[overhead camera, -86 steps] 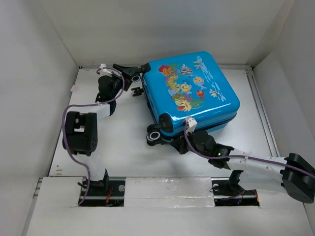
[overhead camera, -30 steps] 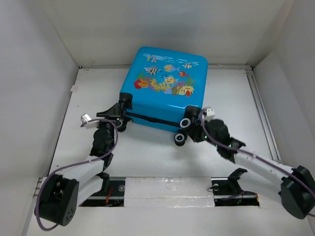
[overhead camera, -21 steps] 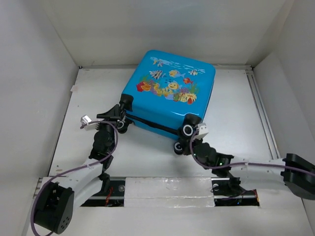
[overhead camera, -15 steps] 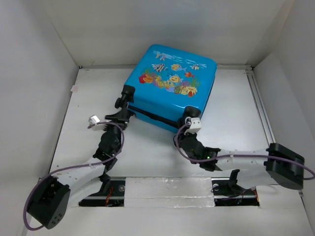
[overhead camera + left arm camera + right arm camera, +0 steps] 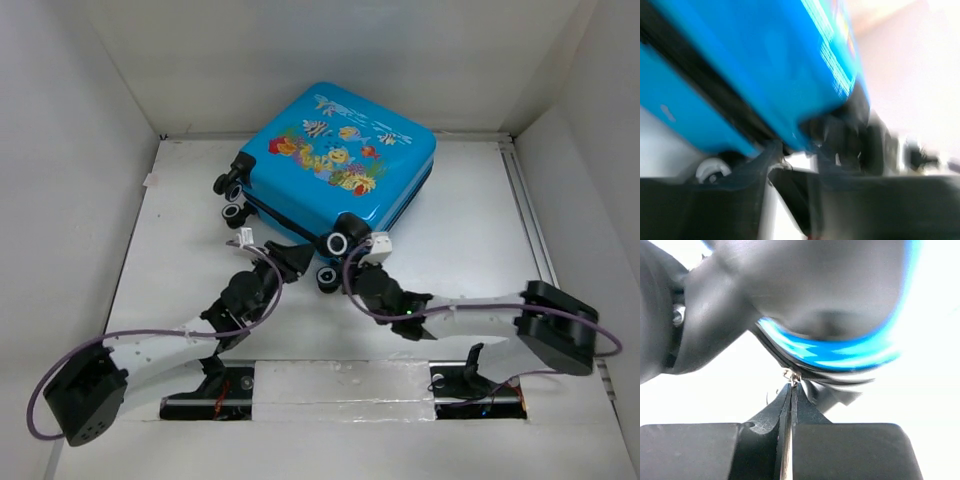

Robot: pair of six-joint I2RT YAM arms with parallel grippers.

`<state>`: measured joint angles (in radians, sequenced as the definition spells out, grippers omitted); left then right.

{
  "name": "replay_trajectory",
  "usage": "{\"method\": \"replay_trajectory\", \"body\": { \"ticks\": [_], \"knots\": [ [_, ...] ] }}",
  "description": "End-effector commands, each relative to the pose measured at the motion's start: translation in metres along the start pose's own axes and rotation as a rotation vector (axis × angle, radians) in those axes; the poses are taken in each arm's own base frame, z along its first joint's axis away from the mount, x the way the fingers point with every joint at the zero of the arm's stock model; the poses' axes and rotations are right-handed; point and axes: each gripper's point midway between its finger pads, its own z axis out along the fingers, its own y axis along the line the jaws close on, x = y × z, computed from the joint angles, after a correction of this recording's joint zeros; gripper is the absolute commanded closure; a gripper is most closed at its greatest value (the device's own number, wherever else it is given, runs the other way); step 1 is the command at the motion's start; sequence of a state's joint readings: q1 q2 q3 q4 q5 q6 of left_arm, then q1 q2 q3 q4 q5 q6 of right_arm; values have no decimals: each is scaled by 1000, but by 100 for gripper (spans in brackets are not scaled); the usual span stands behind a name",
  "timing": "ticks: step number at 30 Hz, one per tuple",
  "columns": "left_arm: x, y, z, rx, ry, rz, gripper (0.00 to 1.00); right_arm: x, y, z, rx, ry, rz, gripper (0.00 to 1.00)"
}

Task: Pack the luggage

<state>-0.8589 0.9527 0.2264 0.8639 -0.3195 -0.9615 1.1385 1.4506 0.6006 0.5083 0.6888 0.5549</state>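
1. White table (image 5: 480,230); white walls (image 5: 330,60) on three sides.
2. Luggage (image 5: 340,160) lies mid far edge, fish print up.
3. Left fingers (image 5: 292,258) beside its near wheel (image 5: 337,243); partly open. Right fingers (image 5: 770,420) pressed shut, tips at zip pull (image 5: 791,375).

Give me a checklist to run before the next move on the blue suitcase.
1. Right gripper shut on the zipper pull: ok.
2. Left gripper hold on the luggage: none, fingers partly open.
3. Lid down, fish print up: ok.
4. Seam zipped all round: cannot tell.
5. Grippers apart from each other in the top view: ok.
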Motion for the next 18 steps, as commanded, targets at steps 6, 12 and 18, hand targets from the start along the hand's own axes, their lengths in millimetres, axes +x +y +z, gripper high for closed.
{"method": "replay_trajectory", "body": {
  "ticks": [6, 12, 18],
  "knots": [
    [-170, 9, 6, -181, -415, 13, 0, -41, -11, -60, -149, -19, 180, 100],
    [-255, 64, -18, -259, -615, -137, 0, -29, -3, -62, -192, 37, 185, 100],
    [-246, 96, 21, -236, -374, -138, 0, -28, -2, -61, -192, 37, 185, 100]
  ]
}}
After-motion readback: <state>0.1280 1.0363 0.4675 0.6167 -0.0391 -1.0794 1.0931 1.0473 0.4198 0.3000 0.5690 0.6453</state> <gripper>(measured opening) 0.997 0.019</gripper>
